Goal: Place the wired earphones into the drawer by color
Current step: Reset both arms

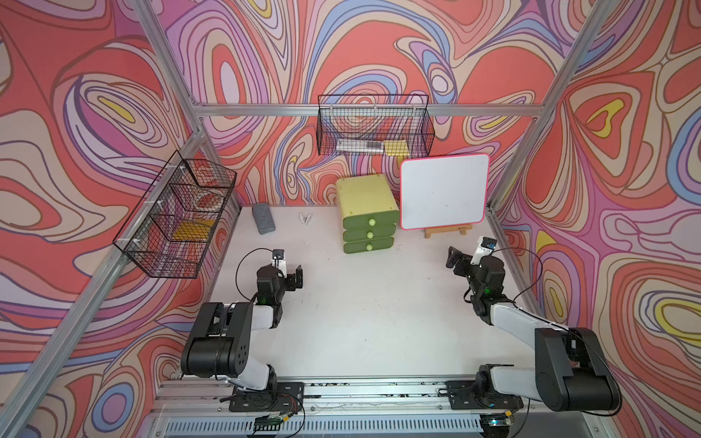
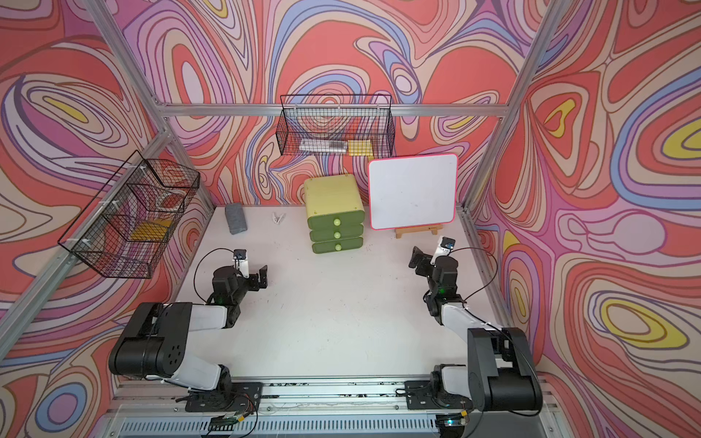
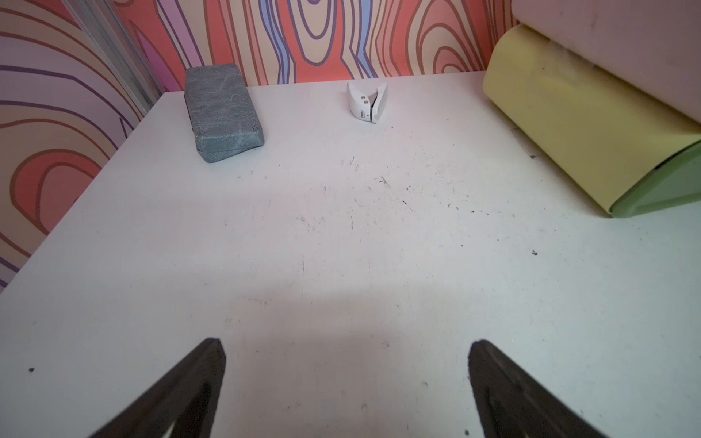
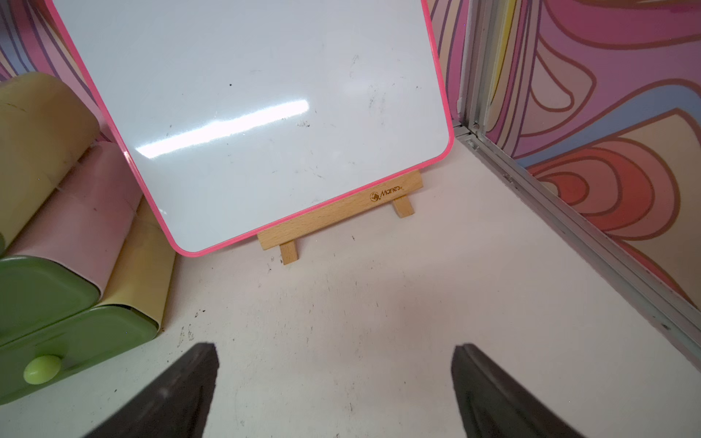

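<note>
No wired earphones show in any view. The yellow-green drawer unit (image 1: 366, 212) (image 2: 333, 212) stands at the back middle of the white table, its three green drawers all pushed in. The left wrist view shows its side (image 3: 569, 113); the right wrist view shows two drawer fronts and one knob (image 4: 57, 303). My left gripper (image 1: 297, 278) (image 2: 261, 278) (image 3: 345, 345) hovers open over bare table, left of and nearer than the unit. My right gripper (image 1: 457, 259) (image 2: 419, 258) (image 4: 335, 350) is open and empty, to the unit's right in front of the whiteboard.
A pink-framed whiteboard (image 1: 444, 189) leans on a wooden easel right of the drawers. A grey case (image 1: 263, 223) and a small white clip (image 1: 305, 218) lie at the back left. Wire baskets hang on the back wall (image 1: 373, 125) and the left wall (image 1: 178, 216).
</note>
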Robot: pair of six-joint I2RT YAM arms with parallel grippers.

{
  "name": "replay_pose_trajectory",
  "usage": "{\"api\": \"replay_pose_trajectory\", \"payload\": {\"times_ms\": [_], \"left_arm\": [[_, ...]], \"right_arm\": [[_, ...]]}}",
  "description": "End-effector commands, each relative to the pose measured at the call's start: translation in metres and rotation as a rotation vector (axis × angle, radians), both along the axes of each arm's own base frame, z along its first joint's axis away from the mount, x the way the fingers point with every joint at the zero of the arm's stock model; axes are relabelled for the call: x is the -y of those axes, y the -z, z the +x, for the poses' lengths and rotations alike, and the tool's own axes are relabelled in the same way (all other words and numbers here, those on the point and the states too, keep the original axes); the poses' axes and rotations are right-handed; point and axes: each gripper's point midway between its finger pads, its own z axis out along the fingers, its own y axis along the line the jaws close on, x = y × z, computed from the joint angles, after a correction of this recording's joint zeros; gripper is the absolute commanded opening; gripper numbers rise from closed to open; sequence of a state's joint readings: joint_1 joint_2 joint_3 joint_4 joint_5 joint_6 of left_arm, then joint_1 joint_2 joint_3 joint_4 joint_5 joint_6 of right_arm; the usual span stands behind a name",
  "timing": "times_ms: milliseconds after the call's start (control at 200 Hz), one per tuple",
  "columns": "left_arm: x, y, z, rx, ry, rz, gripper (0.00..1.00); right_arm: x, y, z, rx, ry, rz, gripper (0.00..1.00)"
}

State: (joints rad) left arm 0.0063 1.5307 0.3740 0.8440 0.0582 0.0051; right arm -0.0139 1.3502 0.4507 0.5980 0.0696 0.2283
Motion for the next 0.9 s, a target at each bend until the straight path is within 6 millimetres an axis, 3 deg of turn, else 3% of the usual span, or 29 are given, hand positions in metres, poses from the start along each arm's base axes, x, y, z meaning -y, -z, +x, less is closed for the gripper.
{"api": "replay_pose_trajectory", "payload": {"times_ms": [0, 200, 356, 511, 891], "left_arm": [[-0.007, -0.007, 0.005, 0.022, -0.039, -0.012, 0.99], [-0.007, -0.007, 0.005, 0.024, -0.039, -0.013, 0.99], [-0.007, -0.007, 0.005, 0.029, -0.04, -0.009, 0.99], [-0.007, -0.007, 0.005, 0.027, -0.039, -0.009, 0.99], [-0.007, -0.007, 0.005, 0.026, -0.039, -0.01, 0.99]], "right_arm": [[0.004, 0.005, 0.008, 0.001, 0.001, -0.063, 0.98], [0.013, 0.022, 0.017, -0.001, 0.031, -0.138, 0.98], [0.016, 0.034, 0.015, 0.116, 0.05, -0.166, 0.98], [0.013, 0.046, 0.024, 0.015, 0.026, -0.165, 0.98], [0.01, 0.043, 0.028, 0.022, 0.03, -0.193, 0.98]]}}
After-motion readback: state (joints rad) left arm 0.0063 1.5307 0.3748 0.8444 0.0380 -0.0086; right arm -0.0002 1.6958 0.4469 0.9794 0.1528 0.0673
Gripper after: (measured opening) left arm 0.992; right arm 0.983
